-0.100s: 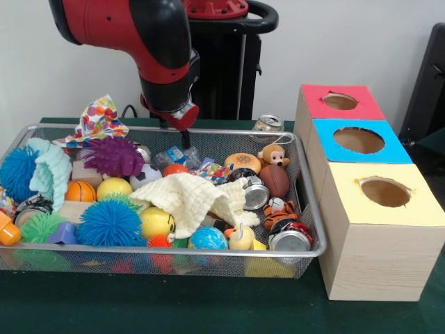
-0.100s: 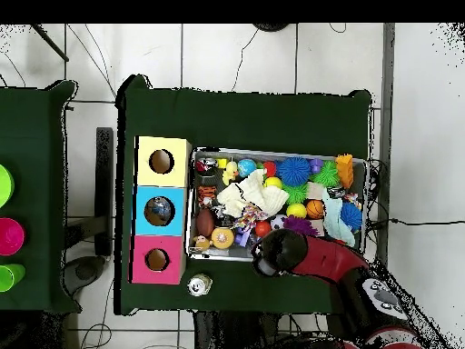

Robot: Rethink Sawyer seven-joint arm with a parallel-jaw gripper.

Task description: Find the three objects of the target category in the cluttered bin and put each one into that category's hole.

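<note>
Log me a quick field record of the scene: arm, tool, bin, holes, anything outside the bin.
arm: over the bin's robot-side rim, above the clutter
tool: just above the bin's far rim, holding nothing visible; open or shut not discernible
bin: wire mesh tray, packed with balls, spiky balls, cans, plush toys, cloths
cream cloth: draped over the middle items
boxes: red box, blue box, yellow box in a row beside the bin, one round hole each
loose can: outside the bin, behind its far corner near the red box

Wire-mesh metal bin (image 1: 306,202), knitted cream cloth (image 1: 188,198), wood-grain boxes (image 1: 368,261), shiny cans (image 1: 290,240).
</note>
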